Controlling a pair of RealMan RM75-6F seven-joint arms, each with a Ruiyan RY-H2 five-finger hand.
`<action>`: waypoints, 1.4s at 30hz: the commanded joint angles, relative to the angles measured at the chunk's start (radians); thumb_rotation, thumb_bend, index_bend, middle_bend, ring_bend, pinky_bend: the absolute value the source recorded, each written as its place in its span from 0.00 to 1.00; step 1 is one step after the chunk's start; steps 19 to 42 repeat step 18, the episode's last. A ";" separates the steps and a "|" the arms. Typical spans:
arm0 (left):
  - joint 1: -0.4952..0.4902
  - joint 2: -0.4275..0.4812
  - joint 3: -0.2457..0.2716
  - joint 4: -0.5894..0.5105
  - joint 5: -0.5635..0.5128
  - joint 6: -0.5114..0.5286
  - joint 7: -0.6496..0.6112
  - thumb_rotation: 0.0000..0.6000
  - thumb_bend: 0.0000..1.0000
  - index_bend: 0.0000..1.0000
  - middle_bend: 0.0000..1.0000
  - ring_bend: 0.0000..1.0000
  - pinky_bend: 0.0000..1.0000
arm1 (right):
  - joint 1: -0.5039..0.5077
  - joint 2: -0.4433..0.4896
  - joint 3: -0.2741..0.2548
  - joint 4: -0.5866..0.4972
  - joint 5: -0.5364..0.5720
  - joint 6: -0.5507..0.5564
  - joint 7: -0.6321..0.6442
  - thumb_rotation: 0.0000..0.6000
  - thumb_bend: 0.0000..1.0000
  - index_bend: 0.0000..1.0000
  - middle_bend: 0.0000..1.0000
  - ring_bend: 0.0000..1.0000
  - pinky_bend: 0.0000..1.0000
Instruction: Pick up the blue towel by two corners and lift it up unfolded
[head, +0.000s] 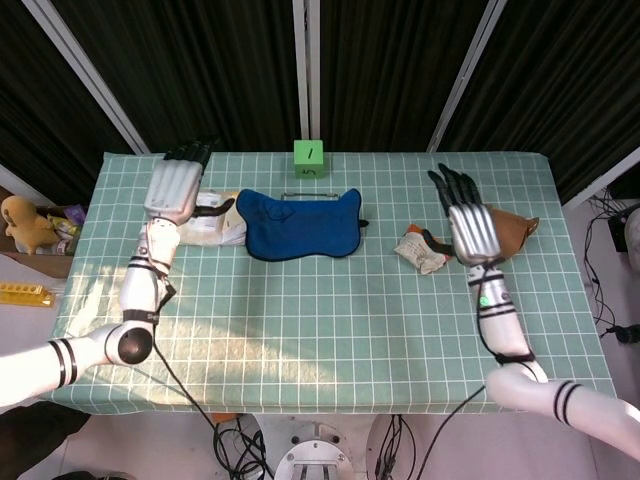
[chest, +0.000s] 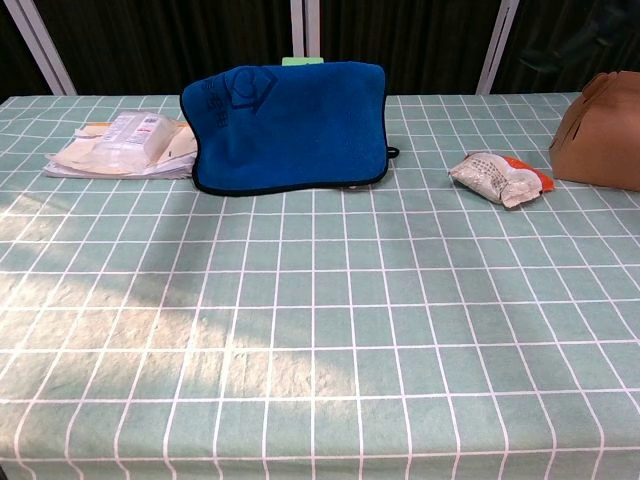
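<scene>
The blue towel (head: 302, 224) hangs draped over a low rack on the table (head: 330, 330), upper middle of the head view, just below the green cube (head: 308, 155) that stands at the table's far edge; in the chest view the towel (chest: 288, 125) fills the upper centre of the frame, its dark-trimmed near edge lying on the checked cloth and a printed emblem showing near its far left corner. Neither hand touches it. The left hand (head: 173, 187) hangs at the upper left of the head view, over the flat white packet (head: 215, 218) that lies just beside the towel's left edge, its fingers extended and apart with nothing in them. The right hand (head: 468, 222) hovers at the right of the frame, well apart from the towel, fingers likewise splayed and empty; below it are a crumpled white-and-orange wrapper (head: 421, 250) and, further right, a brown paper bag (head: 512, 226). The chest view shows only the right hand's dark fingers, at its upper right edge. Judged from this layout, the task stands at its retreat step: the lift is done, the towel has been set down and released. The next move calls for each hand to keep drawing back, away from the hung towel.
</scene>
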 joint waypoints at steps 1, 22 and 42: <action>0.390 0.032 0.324 -0.087 0.500 0.361 -0.219 0.62 0.16 0.07 0.11 0.12 0.21 | -0.213 0.093 -0.197 -0.091 -0.134 0.190 -0.034 1.00 0.23 0.00 0.00 0.00 0.00; 0.709 -0.055 0.466 0.127 0.640 0.576 -0.325 0.48 0.13 0.07 0.10 0.11 0.19 | -0.531 -0.013 -0.317 0.127 -0.209 0.444 -0.086 1.00 0.27 0.00 0.00 0.00 0.00; 0.709 -0.055 0.466 0.127 0.640 0.576 -0.325 0.48 0.13 0.07 0.10 0.11 0.19 | -0.531 -0.013 -0.317 0.127 -0.209 0.444 -0.086 1.00 0.27 0.00 0.00 0.00 0.00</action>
